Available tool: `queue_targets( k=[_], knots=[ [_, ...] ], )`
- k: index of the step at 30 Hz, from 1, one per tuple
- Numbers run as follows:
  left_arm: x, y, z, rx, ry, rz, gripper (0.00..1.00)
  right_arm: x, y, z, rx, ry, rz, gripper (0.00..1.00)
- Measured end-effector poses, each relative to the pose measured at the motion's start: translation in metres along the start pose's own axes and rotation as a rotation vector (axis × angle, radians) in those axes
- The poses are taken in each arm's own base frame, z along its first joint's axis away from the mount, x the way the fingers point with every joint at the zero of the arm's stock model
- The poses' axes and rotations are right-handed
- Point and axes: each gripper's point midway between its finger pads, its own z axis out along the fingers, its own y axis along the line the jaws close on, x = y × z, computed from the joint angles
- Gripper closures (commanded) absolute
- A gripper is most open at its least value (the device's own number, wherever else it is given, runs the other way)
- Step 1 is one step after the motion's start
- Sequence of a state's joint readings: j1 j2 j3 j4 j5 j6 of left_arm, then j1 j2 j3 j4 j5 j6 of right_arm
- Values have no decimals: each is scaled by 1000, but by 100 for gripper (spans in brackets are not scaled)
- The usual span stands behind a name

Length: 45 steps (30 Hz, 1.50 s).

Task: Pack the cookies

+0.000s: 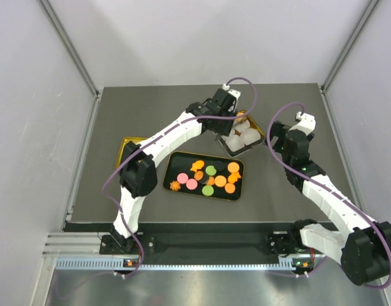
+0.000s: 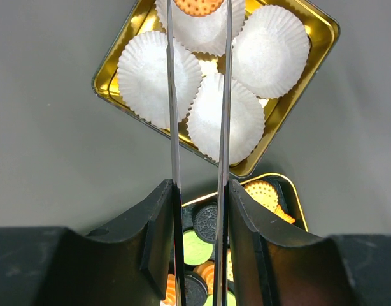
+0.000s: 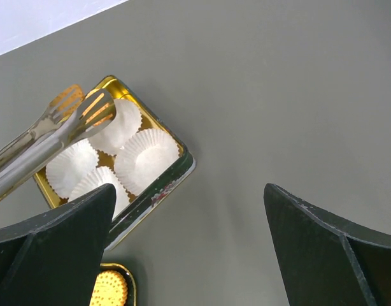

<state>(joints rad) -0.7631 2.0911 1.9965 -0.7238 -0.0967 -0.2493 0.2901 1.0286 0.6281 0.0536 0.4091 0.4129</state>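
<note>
1. Currently the left jaws are clenched on a pair of metal tongs (image 2: 173,95), whose long blades reach out over a square gold tin (image 2: 310,25).
2. Between the tong tips sits one round orange cookie (image 2: 199,5), above one of the four white paper cups (image 2: 158,76) in that tin.
3. The other cookies (image 1: 220,181), orange, pink and green, lie in a dark gold-rimmed tray (image 1: 237,193) on the bench (image 3: 278,95), just beside the tin.
4. The right jaws are spread wide and grasp nothing, hovering over the bench near the tin.
</note>
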Motion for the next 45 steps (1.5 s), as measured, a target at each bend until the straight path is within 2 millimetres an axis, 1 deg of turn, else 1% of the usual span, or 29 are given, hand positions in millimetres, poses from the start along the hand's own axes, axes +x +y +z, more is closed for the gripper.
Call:
queue_targets(
  k=[4, 9, 13, 18, 23, 28, 32, 36, 39, 41, 43, 45],
  knots=[
    [1, -1, 0, 6, 2, 2, 64, 0, 1, 0, -7, 3, 0, 0],
    [3, -1, 5, 5, 11, 2, 62, 1, 2, 0, -10, 4, 0, 0],
    [5, 0, 6, 4, 15, 7, 56, 1, 2, 0, -10, 4, 0, 0],
    [4, 0, 7, 4, 10, 15, 54, 1, 2, 0, -11, 6, 0, 0],
    [4, 0, 7, 5, 9, 25, 49, 1, 2, 0, -12, 6, 0, 0],
    [3, 0, 7, 7, 5, 35, 49, 3, 2, 1, -11, 10, -2, 0],
    [3, 0, 7, 7, 5, 37, 53, 3, 2, 1, -10, 12, -3, 0],
    [2, -1, 5, 10, 2, 36, 55, 3, 2, 1, -11, 12, -2, 0],
    [1, 0, -4, 11, -7, 34, 55, 3, 2, 1, -10, 12, -2, 0],
    [3, 3, -20, 9, -16, 32, 55, 3, 1, 2, -8, 12, -1, 0],
    [4, 6, -40, 9, -31, 25, 55, 3, 1, 2, -10, 12, -1, 0],
    [7, 10, -67, 9, -54, 14, 55, 4, 1, 2, -10, 14, -1, 0]
  ],
)
